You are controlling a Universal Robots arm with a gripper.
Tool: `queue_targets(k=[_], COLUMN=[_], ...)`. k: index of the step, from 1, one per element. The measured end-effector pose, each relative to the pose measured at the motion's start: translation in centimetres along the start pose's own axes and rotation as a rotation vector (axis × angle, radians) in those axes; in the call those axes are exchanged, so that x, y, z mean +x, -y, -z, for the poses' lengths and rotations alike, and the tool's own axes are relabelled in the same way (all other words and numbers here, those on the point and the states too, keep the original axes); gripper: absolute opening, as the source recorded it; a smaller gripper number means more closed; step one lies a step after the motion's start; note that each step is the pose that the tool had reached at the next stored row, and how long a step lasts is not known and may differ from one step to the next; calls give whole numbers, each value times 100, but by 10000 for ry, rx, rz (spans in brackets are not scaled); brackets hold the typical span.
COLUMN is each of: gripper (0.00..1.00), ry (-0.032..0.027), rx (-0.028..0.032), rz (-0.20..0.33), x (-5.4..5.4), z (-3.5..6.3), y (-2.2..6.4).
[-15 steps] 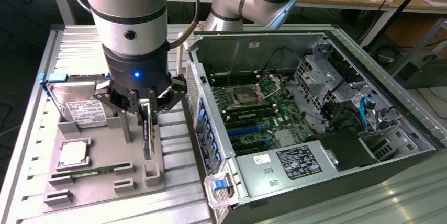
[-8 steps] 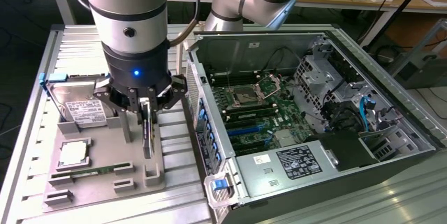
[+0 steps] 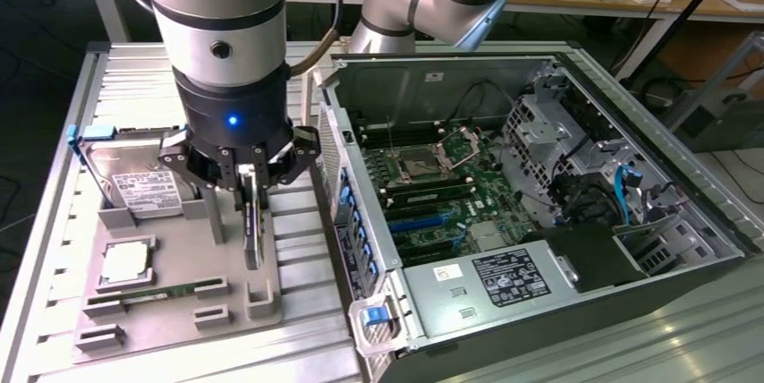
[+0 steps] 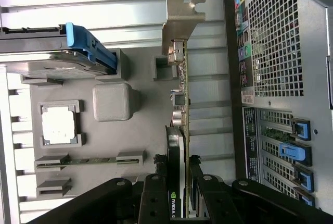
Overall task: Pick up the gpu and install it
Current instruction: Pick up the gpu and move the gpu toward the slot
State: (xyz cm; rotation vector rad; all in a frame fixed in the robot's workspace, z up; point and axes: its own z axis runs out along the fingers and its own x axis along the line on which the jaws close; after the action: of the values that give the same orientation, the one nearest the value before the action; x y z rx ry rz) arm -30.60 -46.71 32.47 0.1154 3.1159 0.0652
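The fingers [image 3: 233,173] pinch the gpu [image 3: 252,240], which stands on edge over the gray tray [image 3: 179,311] (a hard drive [image 3: 143,188] sits just beside it). The open case [image 3: 525,186] lies at the exterior view's right.

There was one gpu [image 3: 250,217], one hard drive [image 3: 143,182], one CPU [image 3: 125,262], one RAM stick [image 3: 156,296], one tray [image 3: 191,249] and one case [image 4: 276,36].

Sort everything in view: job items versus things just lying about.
Job in hand:
- gpu
- gripper, closed on the gpu
- open computer case

Lying about, on the grey tray:
- hard drive
- CPU
- RAM stick
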Motion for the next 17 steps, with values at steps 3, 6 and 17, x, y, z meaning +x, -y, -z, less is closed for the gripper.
queue_targets(k=[3,6,17], gripper=[27,27,27], ry=[-1,0,1], rx=[1,0,0], rz=[0,0,0], x=[0,-1,-2], z=[15,26,62], y=[0,-1,-3])
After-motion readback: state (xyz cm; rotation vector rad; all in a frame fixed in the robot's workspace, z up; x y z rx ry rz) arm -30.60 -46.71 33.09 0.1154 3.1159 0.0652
